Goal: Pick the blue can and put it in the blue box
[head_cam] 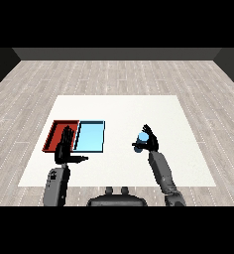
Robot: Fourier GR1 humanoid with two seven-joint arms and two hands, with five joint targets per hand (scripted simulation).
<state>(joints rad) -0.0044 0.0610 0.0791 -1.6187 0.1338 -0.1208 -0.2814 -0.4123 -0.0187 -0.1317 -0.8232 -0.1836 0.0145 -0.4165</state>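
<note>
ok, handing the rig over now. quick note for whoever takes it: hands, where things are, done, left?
Right robot hand: open at the blue can, to the right of both trays.
Left robot hand: fingers straight, holding nothing, at the front edge of the red tray.
Light blue tray: right of the red tray, side by side, nothing in it.
Done: hand brought to the can.
Left: grasp the can, carry it left to the light blue tray, set it inside, release.
</note>
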